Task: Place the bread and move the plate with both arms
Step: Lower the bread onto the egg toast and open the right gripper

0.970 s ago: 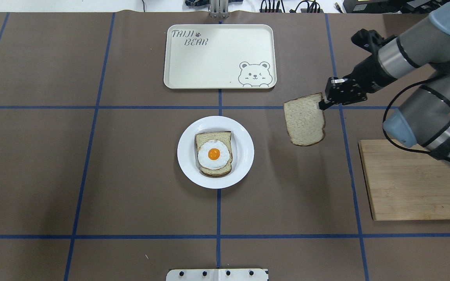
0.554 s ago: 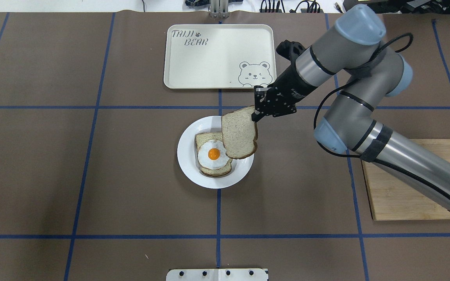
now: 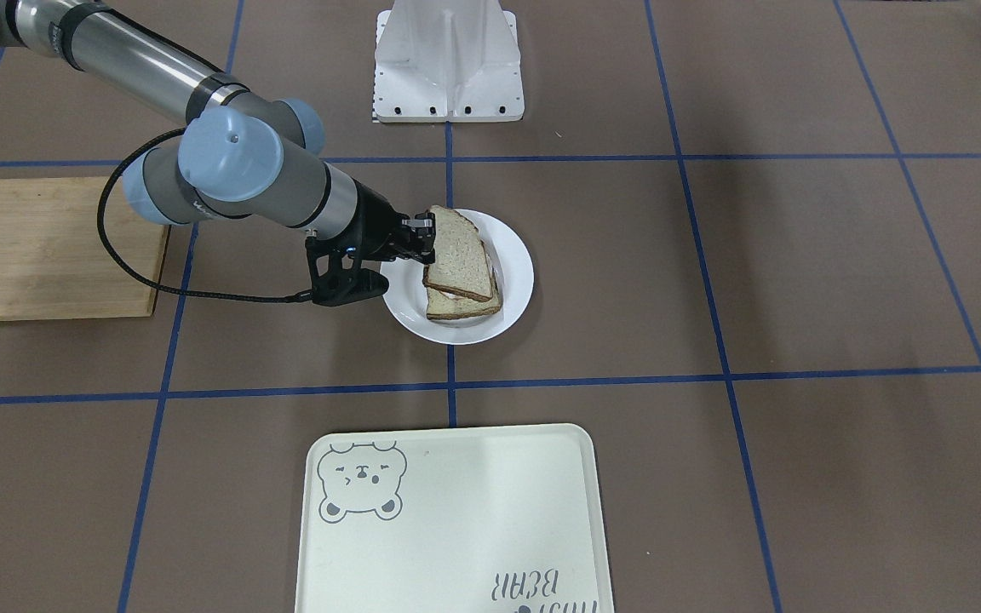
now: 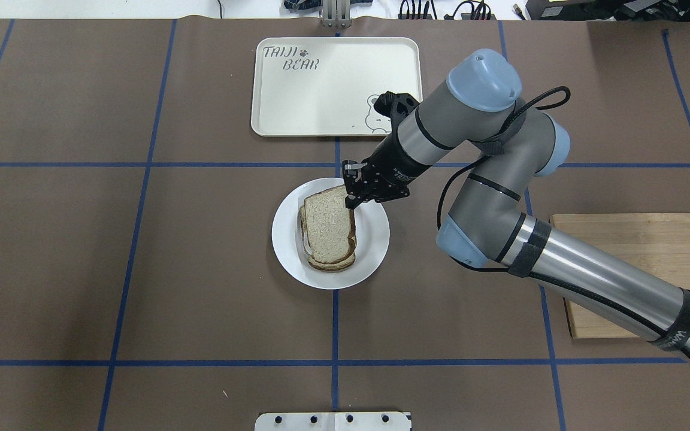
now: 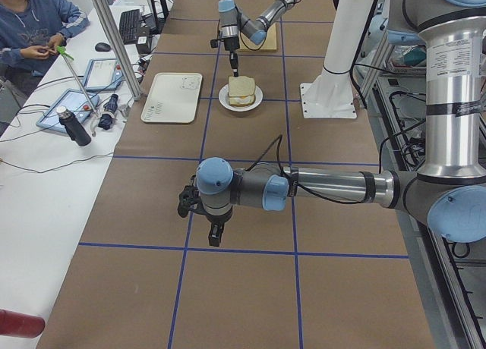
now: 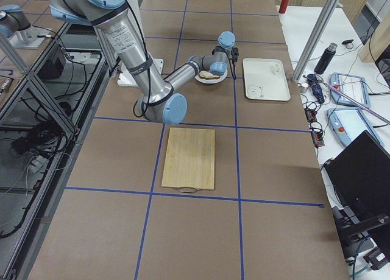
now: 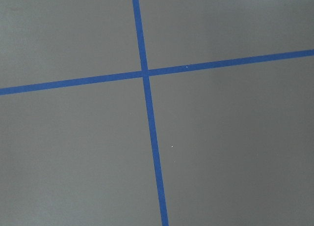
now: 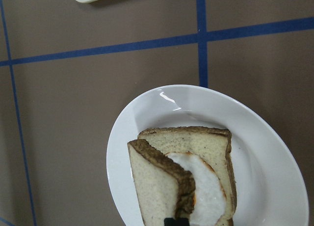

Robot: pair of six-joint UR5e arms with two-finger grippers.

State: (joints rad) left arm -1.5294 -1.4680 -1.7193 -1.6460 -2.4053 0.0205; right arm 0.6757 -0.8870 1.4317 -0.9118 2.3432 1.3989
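Observation:
My right gripper (image 4: 351, 195) is shut on the far edge of the plain bread slice (image 4: 329, 222). It holds the slice tilted over the egg-topped slice (image 4: 332, 263) on the white plate (image 4: 374, 254). In the front-facing view the bread (image 3: 459, 251) lies over the lower slice (image 3: 456, 307), with the gripper (image 3: 428, 239) at the plate's (image 3: 518, 281) edge. In the right wrist view the bread (image 8: 156, 186) covers part of the egg (image 8: 208, 189). My left gripper (image 5: 215, 234) hovers over bare table far from the plate; I cannot tell if it is open or shut.
A cream bear tray (image 4: 333, 84) lies beyond the plate. A wooden cutting board (image 4: 632, 251) lies to the right, under my right arm. The white base stand (image 3: 448, 60) is on the robot's side. Blue tape lines cross the brown table.
My right arm has carried the bread leftward from beside the plate to over the egg-topped slice and lowered it. The egg is now hidden from the overhead view.

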